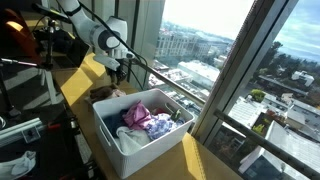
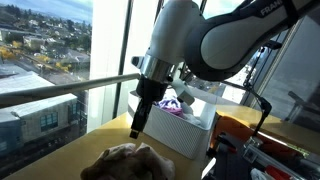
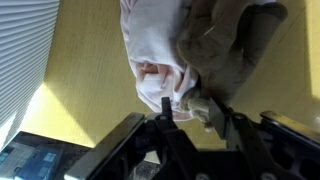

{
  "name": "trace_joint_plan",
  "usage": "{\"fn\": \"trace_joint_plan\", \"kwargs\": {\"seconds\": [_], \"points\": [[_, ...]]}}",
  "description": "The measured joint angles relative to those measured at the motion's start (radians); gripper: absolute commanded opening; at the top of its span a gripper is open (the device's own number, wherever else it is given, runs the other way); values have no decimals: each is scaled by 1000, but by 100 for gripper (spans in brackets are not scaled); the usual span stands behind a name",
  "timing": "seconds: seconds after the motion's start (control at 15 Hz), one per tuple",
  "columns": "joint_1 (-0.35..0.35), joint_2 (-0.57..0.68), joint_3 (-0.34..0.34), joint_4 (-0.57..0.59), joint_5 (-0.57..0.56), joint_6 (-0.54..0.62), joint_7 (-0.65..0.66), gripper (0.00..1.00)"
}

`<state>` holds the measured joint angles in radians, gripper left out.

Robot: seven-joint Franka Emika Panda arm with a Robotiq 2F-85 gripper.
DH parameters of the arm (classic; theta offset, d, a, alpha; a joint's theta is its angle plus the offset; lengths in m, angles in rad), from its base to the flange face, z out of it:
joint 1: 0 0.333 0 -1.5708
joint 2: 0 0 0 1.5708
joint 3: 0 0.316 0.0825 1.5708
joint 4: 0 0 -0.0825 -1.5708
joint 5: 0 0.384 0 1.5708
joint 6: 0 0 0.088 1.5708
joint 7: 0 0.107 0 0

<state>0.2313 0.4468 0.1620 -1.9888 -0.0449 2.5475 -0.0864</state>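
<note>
My gripper (image 3: 192, 107) is open and points down just above a heap of clothes on a yellow table top. In the wrist view a white garment (image 3: 150, 50) lies beside a grey-brown one (image 3: 228, 35), and a tip of the cloth reaches between my two fingers. In both exterior views the gripper (image 1: 118, 68) (image 2: 137, 126) hangs over the heap (image 1: 106, 93) (image 2: 128, 160), next to a white bin (image 1: 112, 142) (image 2: 188, 136) holding pink and purple clothes (image 1: 140, 117).
Large windows with a metal rail (image 2: 70, 88) run along the table's edge. The yellow table (image 1: 80, 85) is narrow. Dark equipment and cables (image 1: 25, 60) stand on the room side, and something orange stands beyond the table.
</note>
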Motion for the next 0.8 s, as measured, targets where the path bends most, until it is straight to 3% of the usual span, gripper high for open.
{"fn": "trace_joint_plan", "kwargs": {"seconds": [0.27,0.53,0.8], "points": [[-27,-191,-4,-24,-9,-24,0,100],[-100,-359,-59,-91,-64,-62,-16,100],[-196,-383,-141,-163,-144,-40,-36,100]]}}
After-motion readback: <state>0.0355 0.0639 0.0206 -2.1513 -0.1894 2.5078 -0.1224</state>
